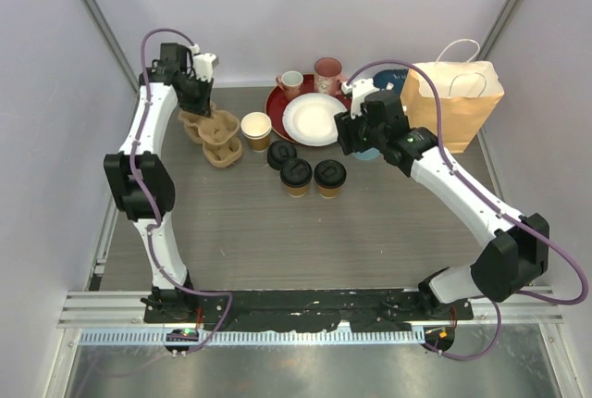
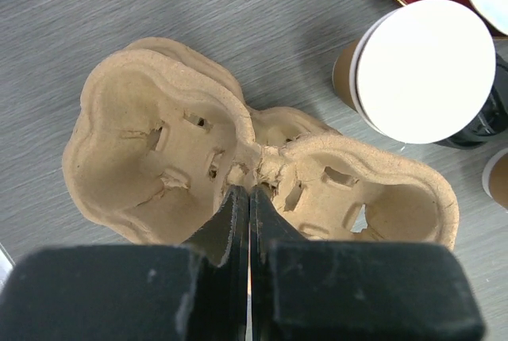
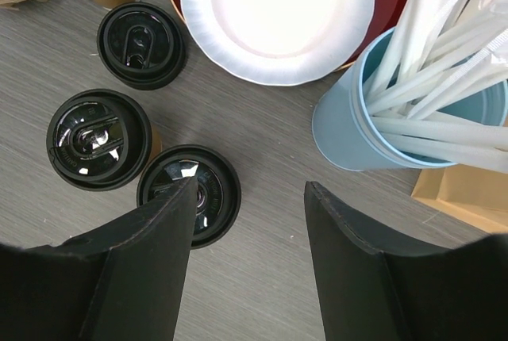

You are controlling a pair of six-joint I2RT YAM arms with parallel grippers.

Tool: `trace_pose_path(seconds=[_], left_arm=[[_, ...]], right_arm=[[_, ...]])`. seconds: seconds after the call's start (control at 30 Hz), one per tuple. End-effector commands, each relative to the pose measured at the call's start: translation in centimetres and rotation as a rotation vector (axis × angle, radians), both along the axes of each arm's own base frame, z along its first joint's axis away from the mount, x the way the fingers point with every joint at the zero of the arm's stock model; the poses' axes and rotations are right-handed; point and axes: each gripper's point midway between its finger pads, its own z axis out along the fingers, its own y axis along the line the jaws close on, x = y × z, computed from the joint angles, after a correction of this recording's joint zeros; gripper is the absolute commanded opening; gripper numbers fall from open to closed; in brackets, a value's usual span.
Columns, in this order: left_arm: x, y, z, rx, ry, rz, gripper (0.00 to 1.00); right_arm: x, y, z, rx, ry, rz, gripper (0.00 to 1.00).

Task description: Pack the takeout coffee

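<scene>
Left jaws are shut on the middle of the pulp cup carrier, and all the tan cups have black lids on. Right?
Not all. Two cups are lidded in black; the cup next to the carrier has no lid and shows white on top, as the top external view shows. The left gripper does have its jaws shut on the carrier's middle.

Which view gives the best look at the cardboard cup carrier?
Left wrist: the cup carrier fills the frame, with the left gripper shut on its middle ridge. The top view shows it small and partly covered; the right wrist view catches only a corner.
</scene>
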Motion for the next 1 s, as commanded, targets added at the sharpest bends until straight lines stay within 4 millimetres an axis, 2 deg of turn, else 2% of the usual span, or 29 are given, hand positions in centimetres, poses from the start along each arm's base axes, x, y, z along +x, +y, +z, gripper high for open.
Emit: trace_pose_path(seconds=[0.0, 0.13, 0.17, 0.23, 0.27, 0.33, 0.37, 0.4, 0.43, 0.47, 0.5, 0.53, 0.57, 0.63, 0.67, 0.73, 0.77, 0.83, 0.87, 0.97], left_arm=[[-1.2, -0.3, 6.0, -0.041, -0.133, 0.003, 0.00], [-2.0, -0.4, 6.9, -0.043, -0.156, -0.006, 0.00], [-2.2, -0.4, 6.8, -0.039, -0.153, -0.011, 0.00], [-2.6, -0.2, 6.6, -0.031, -0.148, -0.008, 0.00], [-2.8, -0.1, 6.4, -0.027, -0.140, -0.008, 0.00], [-3.2, -0.1, 6.5, -0.021, -0.140, -0.011, 0.00], [-3.6, -0.1, 6.6, -0.022, -0.142, -0.012, 0.00], [-3.8, 0.0, 6.7, -0.019, -0.144, -0.013, 0.00], [-4.2, 0.0, 6.7, -0.017, -0.143, -0.013, 0.00], [-4.4, 0.0, 6.9, -0.017, -0.147, -0.013, 0.00], [-4.6, 0.0, 6.9, -0.017, -0.150, -0.013, 0.00], [-4.9, 0.0, 6.7, -0.017, -0.147, -0.010, 0.00], [-5.2, 0.0, 7.1, -0.017, -0.157, -0.010, 0.00], [-5.5, 0.0, 7.0, -0.017, -0.159, -0.016, 0.00], [-5.7, 0.0, 7.3, -0.016, -0.165, -0.015, 0.00], [-5.9, 0.1, 7.2, -0.011, -0.163, -0.016, 0.00], [-6.0, 0.1, 7.2, -0.011, -0.164, -0.016, 0.00], [-6.3, 0.1, 7.2, -0.012, -0.163, -0.017, 0.00], [-6.3, 0.0, 7.3, -0.014, -0.167, -0.019, 0.00], [-6.6, 0.0, 7.3, -0.014, -0.166, -0.019, 0.00]], right_arm=[[0.8, -1.7, 6.5, 0.009, -0.135, -0.048, 0.61], [2.0, -4.2, 8.7, 0.008, -0.167, -0.120, 0.62], [2.6, -5.7, 8.9, 0.002, -0.171, -0.166, 0.62], [3.3, -7.1, 10.0, -0.009, -0.192, -0.217, 0.62], [3.7, -8.5, 11.0, -0.017, -0.212, -0.256, 0.62], [4.2, -9.5, 11.5, -0.024, -0.208, -0.276, 0.64], [4.8, -10.6, 12.6, -0.033, -0.232, -0.299, 0.65], [5.2, -11.2, 12.9, -0.042, -0.236, -0.315, 0.66], [6.0, -11.6, 11.7, -0.068, -0.198, -0.326, 0.67], [6.7, -12.7, 12.9, -0.074, -0.215, -0.354, 0.68], [7.2, -13.0, 12.7, -0.083, -0.203, -0.360, 0.68], [7.6, -13.3, 12.0, -0.101, -0.170, -0.365, 0.69], [8.8, -13.5, 11.7, -0.112, -0.156, -0.371, 0.69], [9.6, -14.2, 10.6, -0.154, -0.109, -0.389, 0.70], [10.9, -14.5, 10.3, -0.166, -0.097, -0.401, 0.70], [11.2, -16.1, 9.5, -0.197, -0.050, -0.458, 0.70], [11.6, -16.6, 10.3, -0.193, -0.060, -0.477, 0.70], [12.1, -17.5, 8.5, -0.195, 0.009, -0.487, 0.70], [12.3, -17.8, 8.5, -0.185, 0.014, -0.489, 0.70], [12.5, -18.5, 6.6, -0.166, 0.076, -0.480, 0.68]])
